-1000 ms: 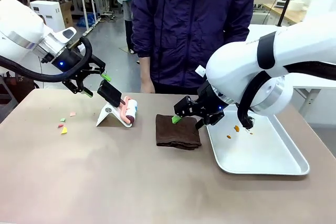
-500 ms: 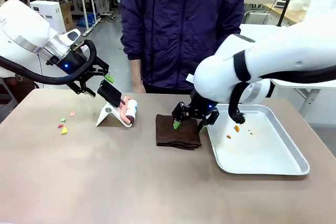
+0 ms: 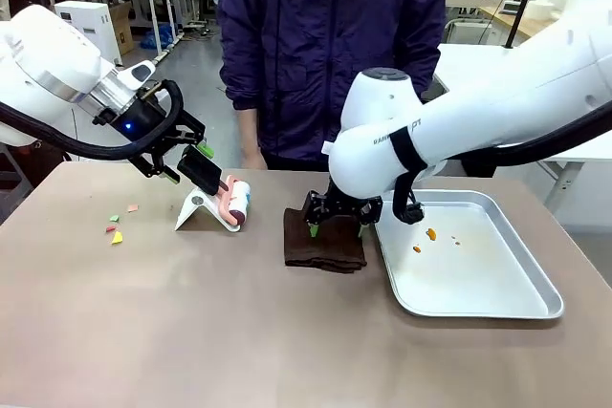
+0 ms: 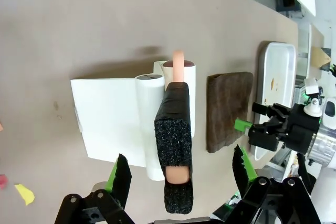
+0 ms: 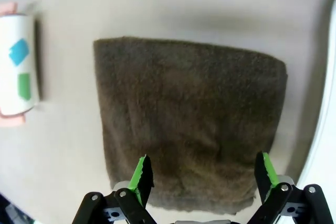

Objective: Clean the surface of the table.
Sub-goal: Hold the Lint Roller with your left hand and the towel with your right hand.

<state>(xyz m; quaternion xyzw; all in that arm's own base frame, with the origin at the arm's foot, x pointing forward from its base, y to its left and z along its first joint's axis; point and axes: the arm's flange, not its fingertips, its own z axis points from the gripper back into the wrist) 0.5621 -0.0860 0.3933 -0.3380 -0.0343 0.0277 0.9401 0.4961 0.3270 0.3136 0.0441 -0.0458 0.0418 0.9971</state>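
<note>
Found the tabletop [image 3: 239, 332] lying wide and taupe-brown beneath both arms, carrying everything named here. Noted the left hand [image 3: 185, 161] at the far left of it, released, with green-padded fingers spread to either side of the black foam-wrapped handle [image 4: 173, 145] of a lint roller [image 3: 236, 203]. Made out a gap between handle and finger on each side in the left wrist view. Saw the roller propped on a white folded stand [image 3: 194, 209], with its white roll low and its handle tilted up toward that hand.

Spotted a few small coloured scraps [image 3: 116, 231] on the bare surface left of the stand, well apart from it.

Placed the right hand [image 3: 337, 228] near the middle, pointing down over a dark brown folded cloth [image 3: 323, 246], likewise released and grasping nothing. Saw both fingertips standing wide over the cloth in the right wrist view. Could not tell whether they touched it.

Found the cloth flat between the roller and a shiny metal tray [image 3: 497, 303], just beside the tray's left rim. Counted a few orange crumbs [image 3: 430, 233] in the tray's far part.

Noted a person [image 3: 330, 45] in a dark blue jacket standing at the far edge.
</note>
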